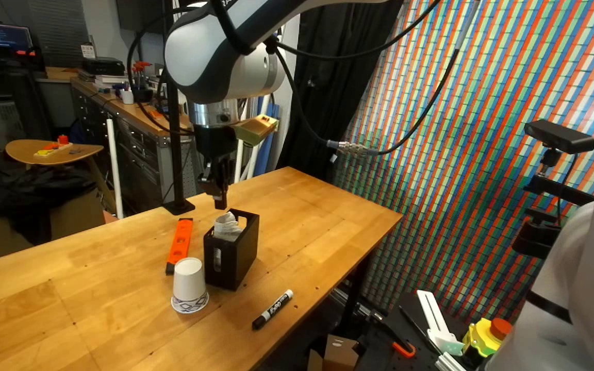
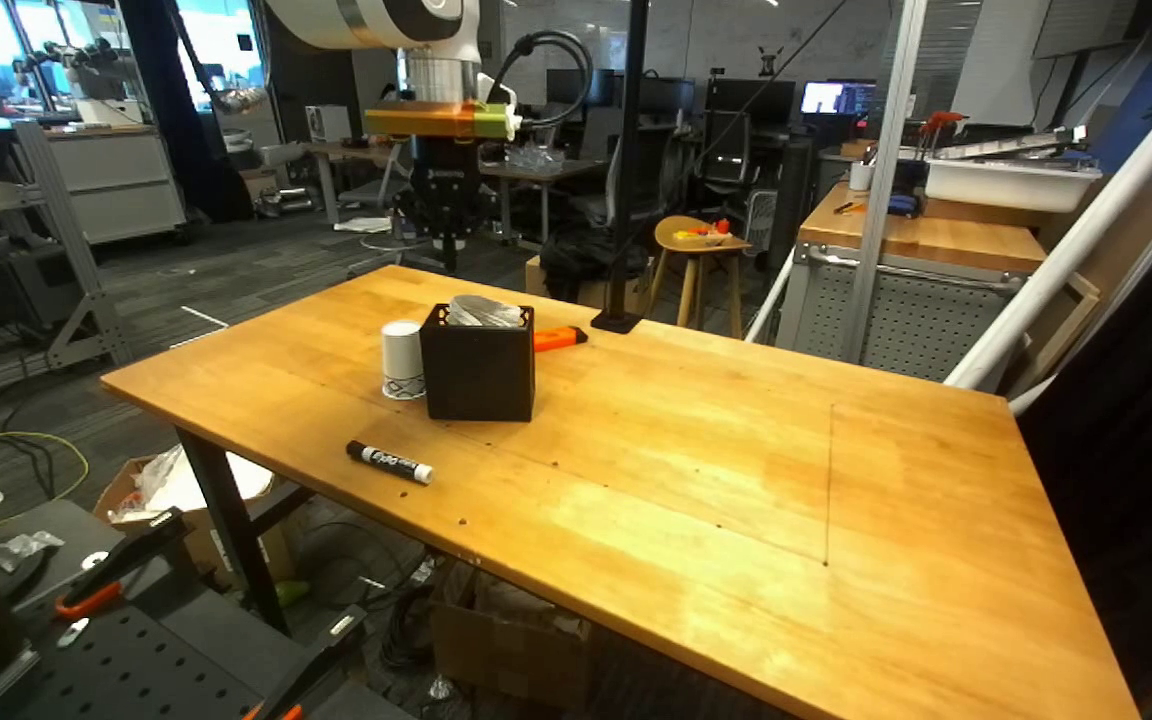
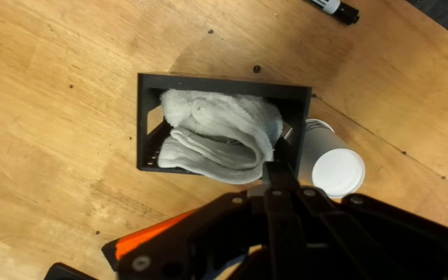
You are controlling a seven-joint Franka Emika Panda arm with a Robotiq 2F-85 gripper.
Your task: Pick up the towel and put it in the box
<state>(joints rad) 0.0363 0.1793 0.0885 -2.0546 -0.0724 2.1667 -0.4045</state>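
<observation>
The towel (image 3: 224, 116), white and crumpled into folds, sits inside the black box (image 3: 224, 81). In the wrist view one fold of it bulges over the box's rim on the gripper's side. The towel's top also pokes above the rim in both exterior views, as a pale bunch (image 1: 227, 226) and a greyish hump (image 2: 484, 311). The box stands upright on the table (image 2: 481, 375). My gripper (image 1: 220, 203) hangs above and behind it, pointing down, fingers together with nothing between them. In the wrist view the gripper (image 3: 280, 167) overlaps the box's near corner; the lower towel is still visible.
An upside-down white paper cup (image 1: 189, 286) stands close beside the box. Behind the box lies an orange level (image 1: 180, 242). A black marker (image 2: 389, 463) rests near the table's edge. A black pole (image 1: 173, 103) rises at the far table edge, near the arm.
</observation>
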